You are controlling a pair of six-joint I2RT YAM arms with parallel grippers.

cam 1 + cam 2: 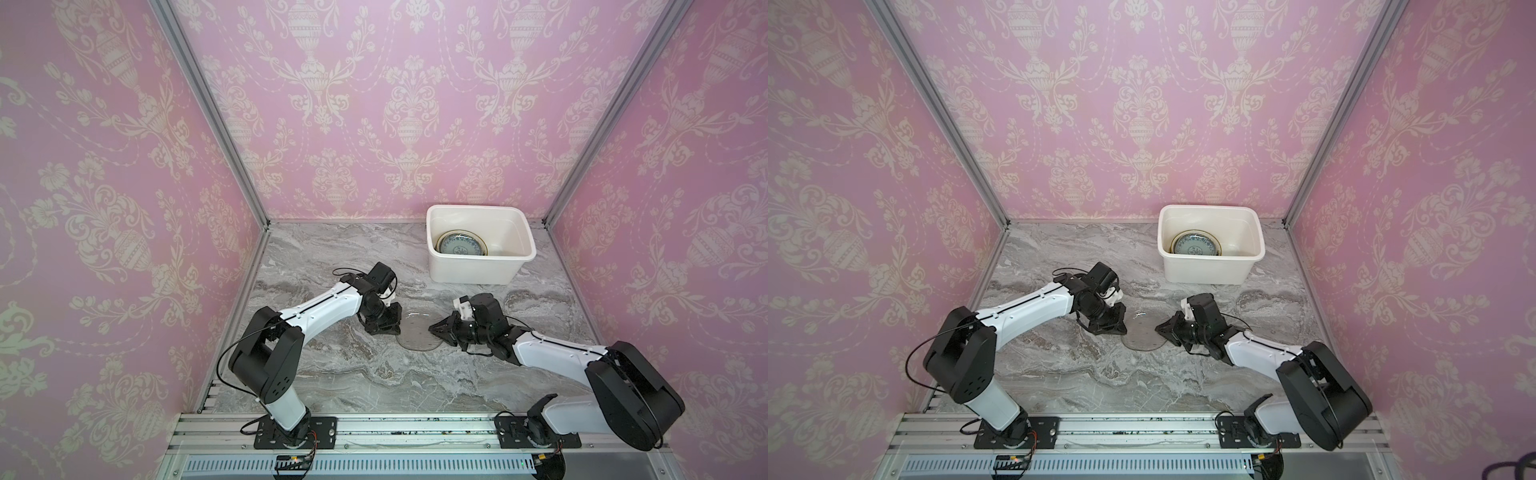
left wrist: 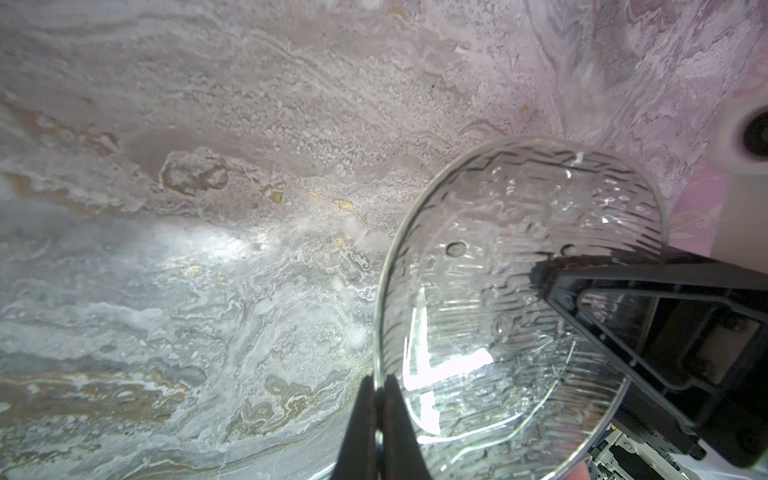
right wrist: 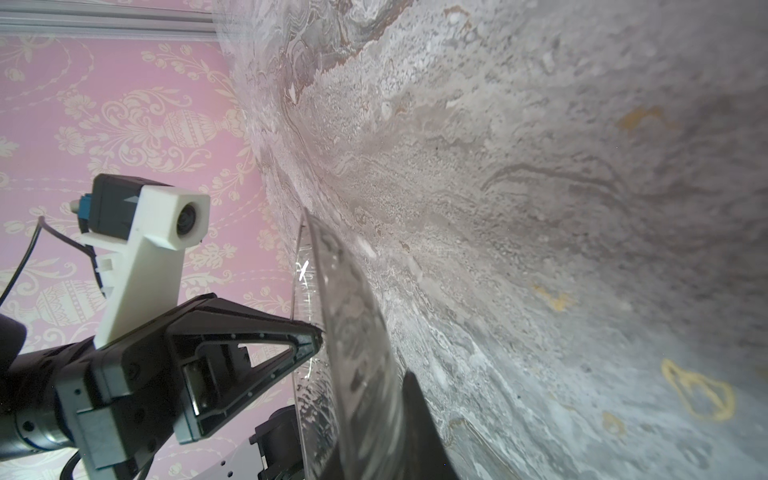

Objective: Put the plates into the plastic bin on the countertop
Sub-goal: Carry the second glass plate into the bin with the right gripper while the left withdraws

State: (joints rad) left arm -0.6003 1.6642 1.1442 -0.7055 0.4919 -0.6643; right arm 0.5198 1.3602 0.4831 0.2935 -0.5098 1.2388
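Marble tabletop (image 1: pixel 332 374): your left claw (image 2: pixel 379 386) clamped on glass plate (image 2: pixel 498 291) rim; right claw (image 1: pixel 434 328) at opposite rim, grip unclear.

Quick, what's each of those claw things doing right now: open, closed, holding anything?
Left gripper: closed on the clear glass plate's rim.
Right gripper: jaws around the same plate's opposite edge; cannot tell if clamped.

Top views overhead, looking down; wrist views close, share glass plate (image 2: pixel 490 266)

Bin (image 1: pixel 473 272), plate (image 1: pixel 461 247) inside, stands behind glass plate (image 1: pixel 417 334).
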